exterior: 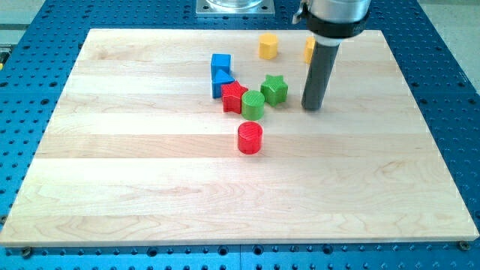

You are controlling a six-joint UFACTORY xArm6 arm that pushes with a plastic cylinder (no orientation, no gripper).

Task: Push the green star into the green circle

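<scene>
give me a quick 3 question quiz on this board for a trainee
1. True or false: my tip touches the green star.
2. Which block lies nearest the view's bottom? A) red cylinder B) yellow block C) blue block
3. Fill in: the green circle sits to the view's lower ____ of the green star.

Key:
1. False; my tip stands apart, on the star's right in the view.
2. A
3. left

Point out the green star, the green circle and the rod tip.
green star (274, 88), camera view, top face.
green circle (253, 104), camera view, top face.
my tip (313, 107), camera view, rod's lower end, right of the star.
</scene>
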